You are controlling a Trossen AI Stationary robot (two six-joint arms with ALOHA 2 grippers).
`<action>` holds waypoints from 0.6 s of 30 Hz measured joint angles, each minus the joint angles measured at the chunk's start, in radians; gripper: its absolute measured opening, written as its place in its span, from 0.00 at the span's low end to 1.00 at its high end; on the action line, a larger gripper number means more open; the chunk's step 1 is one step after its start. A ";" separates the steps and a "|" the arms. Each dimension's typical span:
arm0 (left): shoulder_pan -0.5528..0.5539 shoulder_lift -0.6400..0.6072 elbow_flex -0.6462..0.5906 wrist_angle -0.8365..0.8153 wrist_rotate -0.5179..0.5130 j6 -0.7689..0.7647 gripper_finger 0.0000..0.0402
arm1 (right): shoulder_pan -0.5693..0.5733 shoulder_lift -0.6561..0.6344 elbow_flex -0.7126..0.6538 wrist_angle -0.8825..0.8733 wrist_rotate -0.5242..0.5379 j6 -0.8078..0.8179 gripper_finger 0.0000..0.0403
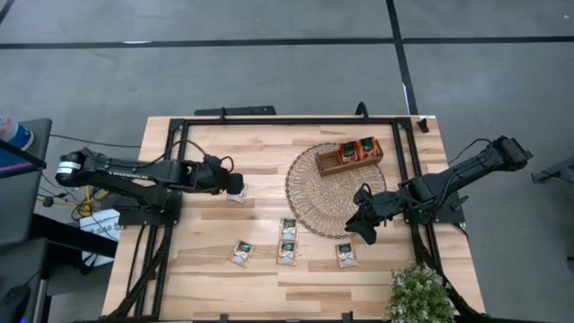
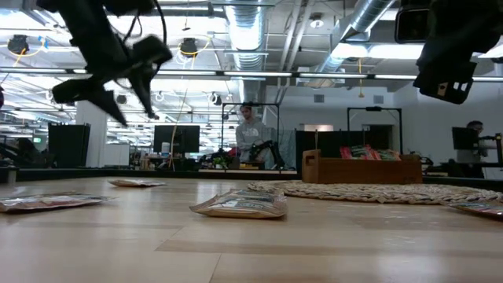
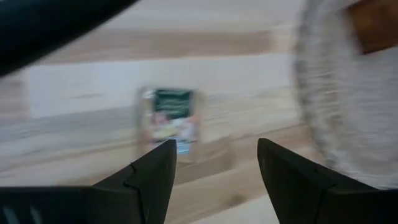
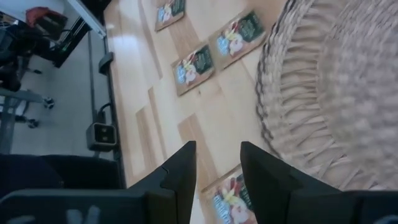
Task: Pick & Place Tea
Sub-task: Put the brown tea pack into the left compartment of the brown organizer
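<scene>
Several pale green-printed tea sachets lie flat on the wooden table: three in a near row (image 1: 242, 252), (image 1: 287, 254), (image 1: 346, 255), and one (image 1: 288, 229) beside the round wicker mat (image 1: 336, 190). A wooden tray (image 1: 350, 154) with red sachets (image 1: 367, 146) stands on the mat. My left gripper (image 1: 236, 187) hangs open above the table; one sachet (image 3: 169, 118) lies just beyond its fingertips (image 3: 155, 163). My right gripper (image 1: 366, 231) hangs open over the mat's near edge, above another sachet (image 4: 231, 198), with nothing between its fingers.
A black frame (image 1: 287, 121) runs around the table's edges. A potted plant (image 1: 419, 294) stands at the near right corner. Bare wood lies between the left gripper and the near row of sachets. People and desks show in the room beyond the table.
</scene>
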 joint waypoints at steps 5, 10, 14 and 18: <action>0.053 0.072 0.000 -0.063 0.059 0.005 0.54 | 0.018 0.000 0.000 0.008 0.183 -0.140 0.29; 0.070 0.110 0.000 -0.017 0.066 0.050 0.54 | 0.046 -0.024 0.000 0.018 0.383 -0.243 0.29; 0.091 0.114 0.000 0.000 0.110 0.071 0.54 | 0.042 -0.080 0.000 0.013 0.429 -0.345 0.29; 0.121 0.114 0.000 -0.013 0.156 0.074 0.54 | 0.012 -0.174 0.000 -0.035 0.427 -0.441 0.29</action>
